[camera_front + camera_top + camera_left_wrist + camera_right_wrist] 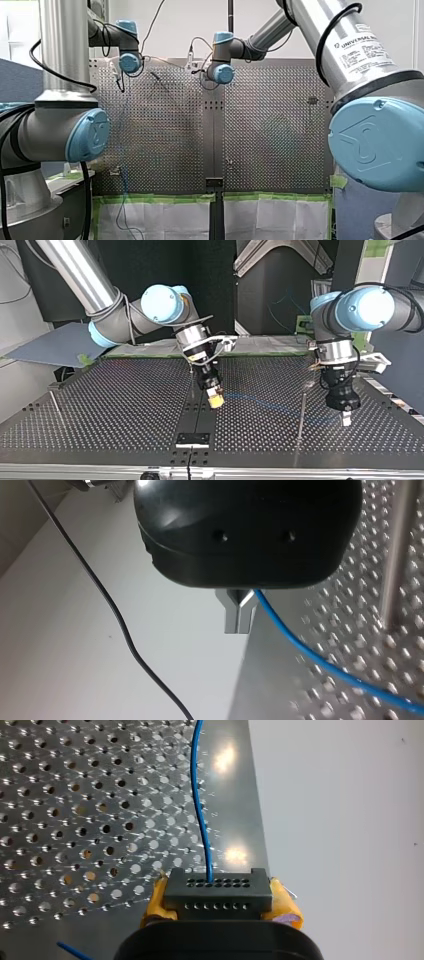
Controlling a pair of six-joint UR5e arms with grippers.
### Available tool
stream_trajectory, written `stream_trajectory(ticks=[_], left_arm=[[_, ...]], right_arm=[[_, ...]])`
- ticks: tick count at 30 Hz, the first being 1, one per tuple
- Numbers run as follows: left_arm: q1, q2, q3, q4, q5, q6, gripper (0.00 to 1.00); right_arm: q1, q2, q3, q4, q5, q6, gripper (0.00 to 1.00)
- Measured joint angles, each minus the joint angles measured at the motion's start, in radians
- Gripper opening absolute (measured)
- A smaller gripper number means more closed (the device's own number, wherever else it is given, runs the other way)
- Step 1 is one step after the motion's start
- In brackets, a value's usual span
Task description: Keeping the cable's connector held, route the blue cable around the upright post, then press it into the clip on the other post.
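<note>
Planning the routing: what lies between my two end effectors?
Top view: the blue cable stretches from my right end effector to my left end effector, with a thin upright post near the left one.

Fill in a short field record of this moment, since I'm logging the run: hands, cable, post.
right hand: shut on connector, a yellow pad on either side
left hand: metal fingers shut on cable
cable: blue, runs from connector over table towards left hand
post: upright, near left hand, apart from cable in the left wrist view
routing: cannot tell whether cable is round post yet
</note>
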Motion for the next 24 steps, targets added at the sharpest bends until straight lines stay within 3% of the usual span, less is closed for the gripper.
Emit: stream_trajectory(ticks=[13, 24], left_arm=[[0.101, -0.106, 0.005, 0.059, 0.106, -0.035, 0.0], [0.088, -0.203, 0.005, 0.091, 0.202, -0.063, 0.0]], right_arm=[[-0.002, 0.039, 0.0, -0.008, -0.001, -0.017, 0.0], [-0.005, 0.077, 0.0, -0.007, -0.001, -0.033, 0.0]])
